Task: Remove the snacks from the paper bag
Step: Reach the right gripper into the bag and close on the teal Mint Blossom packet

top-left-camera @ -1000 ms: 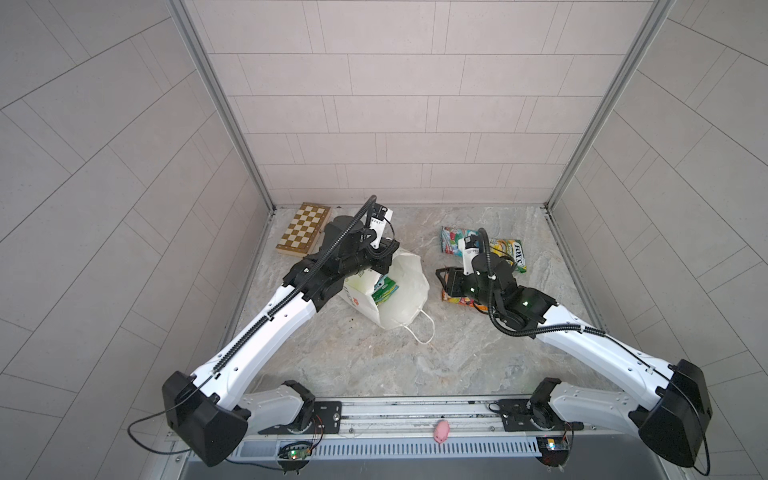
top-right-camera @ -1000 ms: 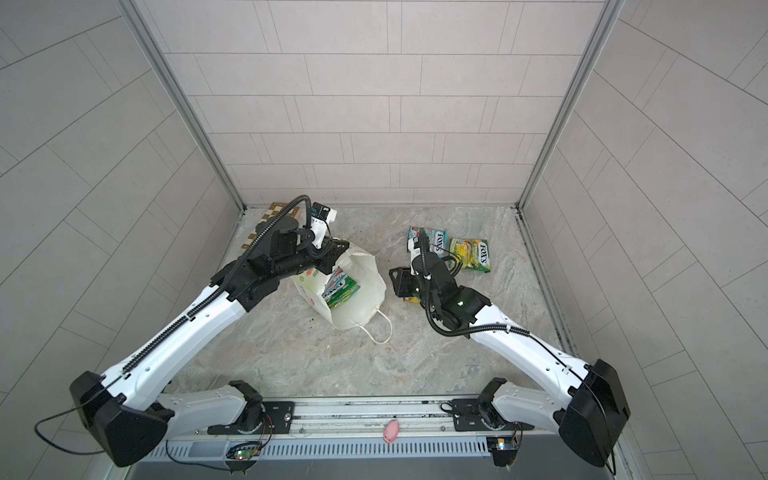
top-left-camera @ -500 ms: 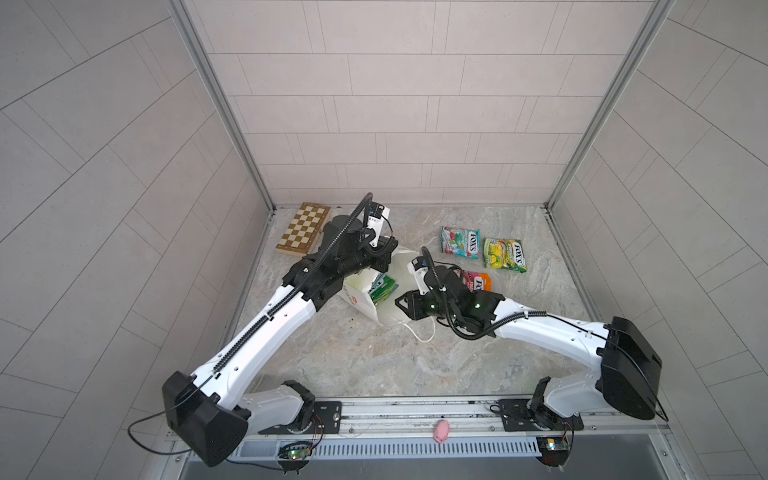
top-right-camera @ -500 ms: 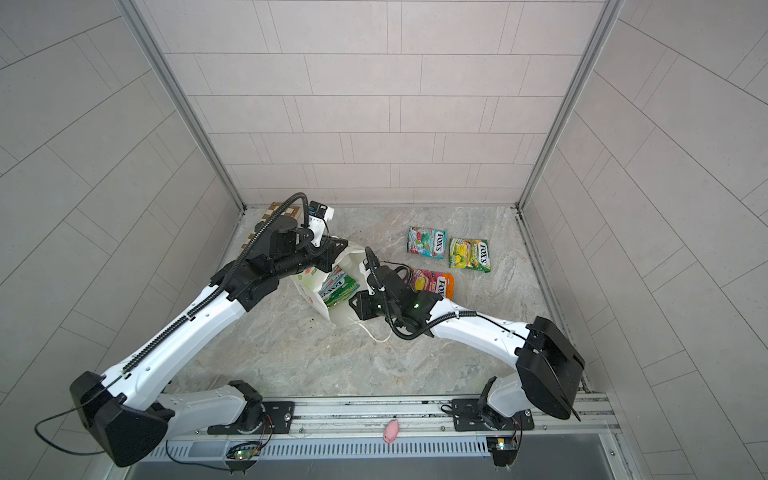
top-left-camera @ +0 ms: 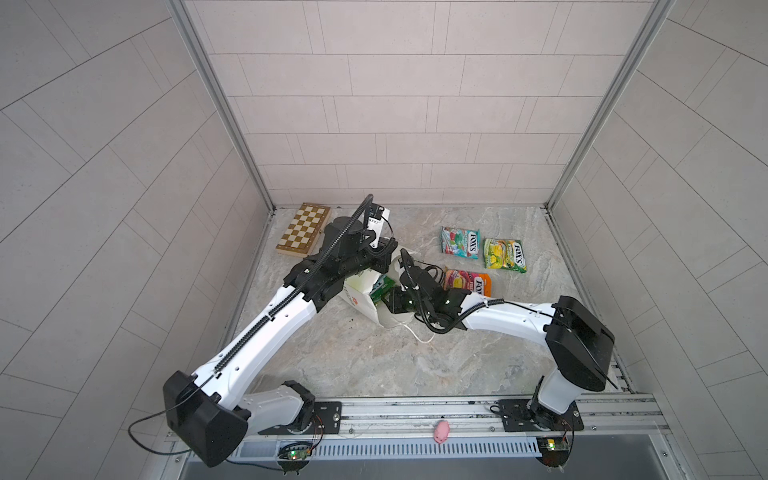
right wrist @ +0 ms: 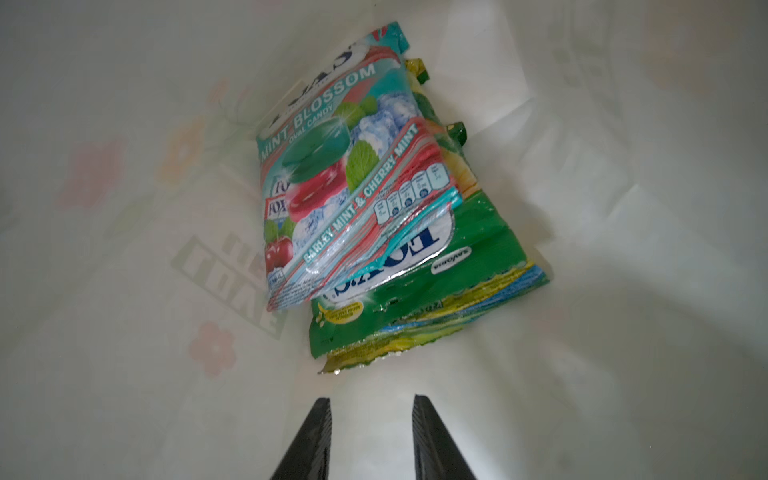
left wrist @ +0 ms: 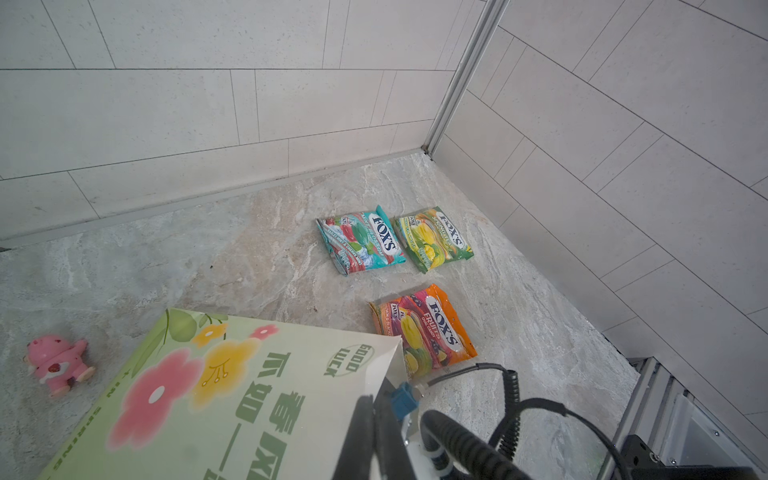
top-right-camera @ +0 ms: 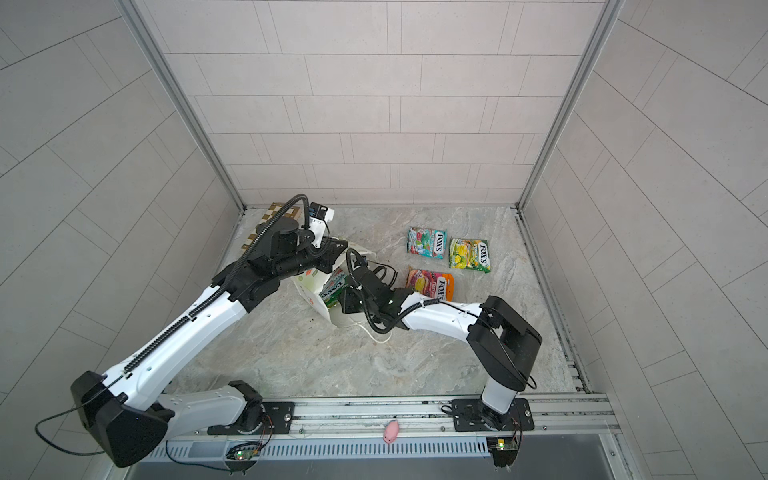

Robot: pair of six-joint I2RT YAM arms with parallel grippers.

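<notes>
Since a second before, the right arm had swung off the orange packet (top-left-camera: 467, 281) and pushed the right hand (right wrist: 370, 397) into the mouth of the paper bag (top-left-camera: 357, 296).

Nearest, a pink pig toy (top-left-camera: 441, 430) lay on the front rail at 6 o'clock in both top views. Further in, at the middle of the counter (top-left-camera: 374, 365), the bag lay tipped on its side, mouth toward 4 o'clock.

Inside it, the right wrist view showed the right hand released, fingers apart with nothing between them, just short of three stacked snacks. A mint packet (right wrist: 345, 166) lay on top, a dark green packet (right wrist: 436, 282) beneath it and a yellow packet (right wrist: 374, 353) at the bottom.

The left hand (top-left-camera: 380, 262) was clenched at the bag's upper rim, at 12 o'clock; whether paper sat in its grip was hidden.

The orange packet lay flat just beside the bag at 3 o'clock. Beyond it, a teal packet (top-left-camera: 460, 242) and a yellow-green packet (top-left-camera: 505, 254) lay side by side at 1 and 2 o'clock. Farthest, a chessboard (top-left-camera: 304, 228) lay at 11 o'clock by the back wall.
</notes>
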